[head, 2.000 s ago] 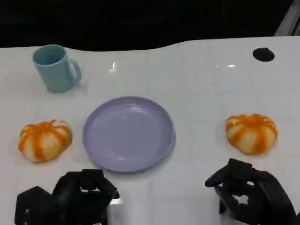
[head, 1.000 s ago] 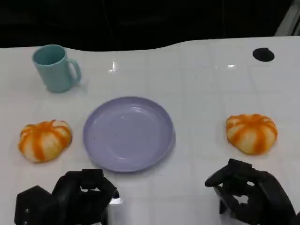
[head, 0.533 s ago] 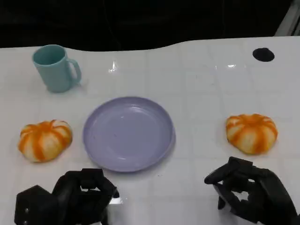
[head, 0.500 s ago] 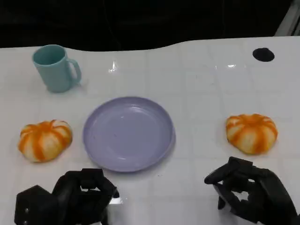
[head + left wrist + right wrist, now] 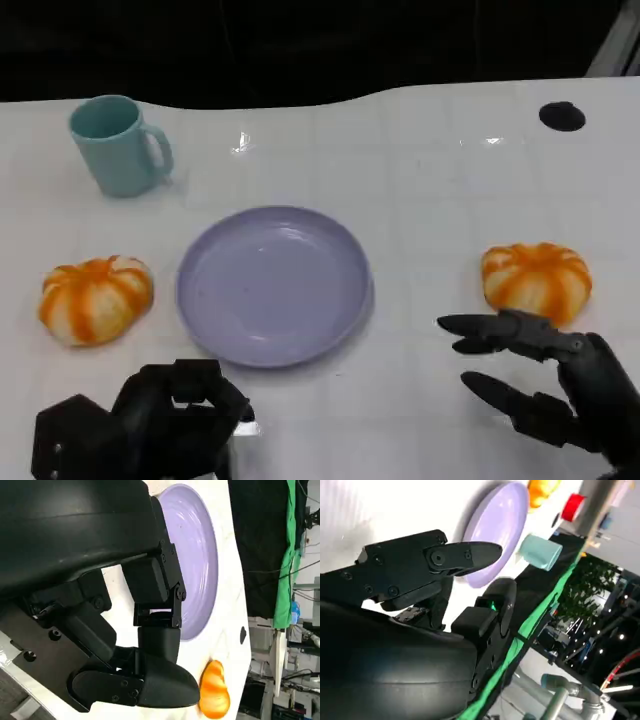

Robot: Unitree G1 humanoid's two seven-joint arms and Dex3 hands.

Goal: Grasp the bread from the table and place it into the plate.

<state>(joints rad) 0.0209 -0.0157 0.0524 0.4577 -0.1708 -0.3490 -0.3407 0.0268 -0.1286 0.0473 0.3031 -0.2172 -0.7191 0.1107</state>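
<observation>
The right hand [image 5: 560, 385] hovers low over the white table [image 5: 440, 200] with its fingers [image 5: 495, 328] spread wide and nothing in them. Just beyond those fingers, close but not touching, sits a bread [image 5: 536, 283]: a round, domed bun shaped like a small pumpkin, with bright orange ribs and pale cream stripes running from top to base. It rests flat on the table, off to the outer side of the lavender plate [image 5: 274, 285].

The plate lies between the two hands and a little farther out from them, shallow and bare inside. In the right wrist view the plate [image 5: 495, 530] shows past the hand's extended finger, with the teal mug [image 5: 537, 551] behind it.

The left hand [image 5: 150, 425] sits at the near table edge, fingers curled in on nothing. A second bread [image 5: 95, 298], the same orange-and-cream bun, lies ahead of it and to its outer side, well apart from it. In the left wrist view the plate [image 5: 197, 555] appears beyond the curled fingers, with an orange bun [image 5: 215, 690] past it.

The teal mug [image 5: 118, 146] stands upright far beyond the left hand, handle toward the plate. A small black disc [image 5: 562, 116] lies on the table far beyond the right hand.
</observation>
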